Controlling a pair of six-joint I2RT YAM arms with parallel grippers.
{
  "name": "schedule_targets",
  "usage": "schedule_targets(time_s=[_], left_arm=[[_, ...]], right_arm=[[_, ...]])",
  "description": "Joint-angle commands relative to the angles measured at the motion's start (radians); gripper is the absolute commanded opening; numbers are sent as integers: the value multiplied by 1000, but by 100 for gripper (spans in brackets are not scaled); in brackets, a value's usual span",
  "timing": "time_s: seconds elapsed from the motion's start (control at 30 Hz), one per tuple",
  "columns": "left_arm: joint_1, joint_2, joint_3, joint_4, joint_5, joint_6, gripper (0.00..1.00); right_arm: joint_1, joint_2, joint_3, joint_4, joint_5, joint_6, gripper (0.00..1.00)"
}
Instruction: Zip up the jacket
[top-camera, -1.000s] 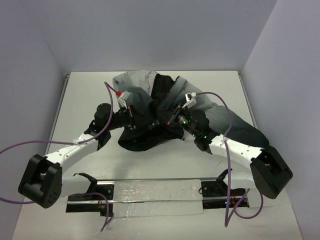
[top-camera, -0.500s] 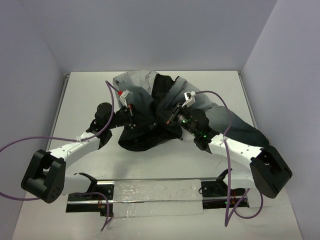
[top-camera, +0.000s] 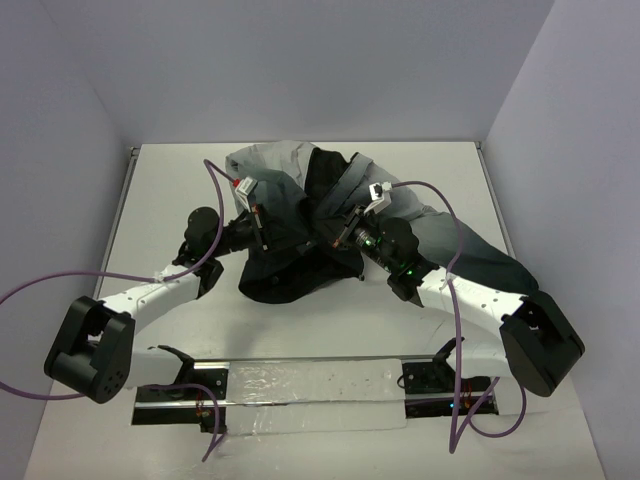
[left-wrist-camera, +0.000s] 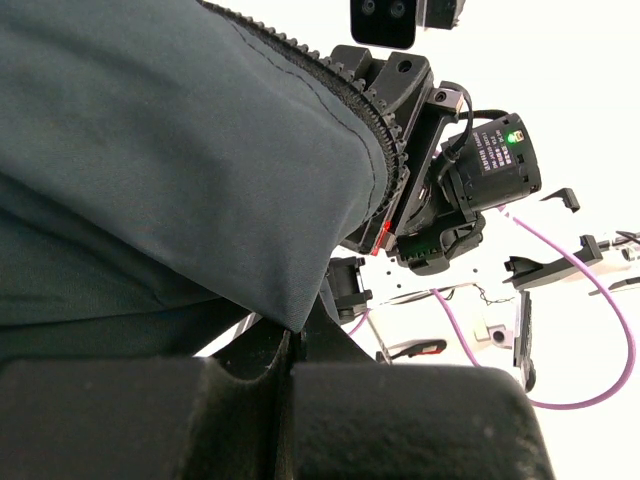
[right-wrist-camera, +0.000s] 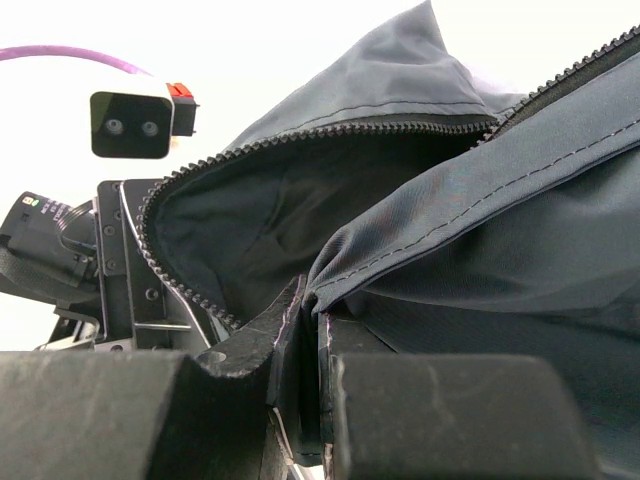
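The jacket (top-camera: 300, 225) lies bunched in the middle of the table, light grey at the back, dark charcoal toward the front, one sleeve (top-camera: 480, 250) trailing right. My left gripper (top-camera: 262, 232) is shut on a fold of the jacket's dark shell (left-wrist-camera: 180, 180); the zipper teeth (left-wrist-camera: 385, 150) run along that flap's edge. My right gripper (top-camera: 335, 240) is shut on a stitched hem of the jacket (right-wrist-camera: 460, 220) beside the open zipper (right-wrist-camera: 300, 140), with black lining (right-wrist-camera: 250, 220) showing inside. The two grippers face each other a short way apart.
A clear plastic strip on a black rail (top-camera: 310, 385) lies at the table's near edge between the arm bases. Purple cables (top-camera: 445, 215) loop over both arms. Walls close the table at left, back and right.
My left gripper has lifted and shifted slightly back with the jacket fold. My right gripper has stayed in place. The jacket's bulk stays put.
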Motion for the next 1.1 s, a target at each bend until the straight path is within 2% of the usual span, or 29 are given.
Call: schedule_targets(time_s=[0.0, 0.87, 1.07], left_arm=[[-2, 8, -7, 100, 51, -23, 0], [-5, 2, -43, 154, 74, -56, 0], [-11, 11, -47, 120, 71, -33, 0]], right_arm=[[11, -16, 12, 87, 3, 0, 0], [11, 49, 82, 98, 24, -4, 0], [12, 62, 94, 106, 27, 2, 0]])
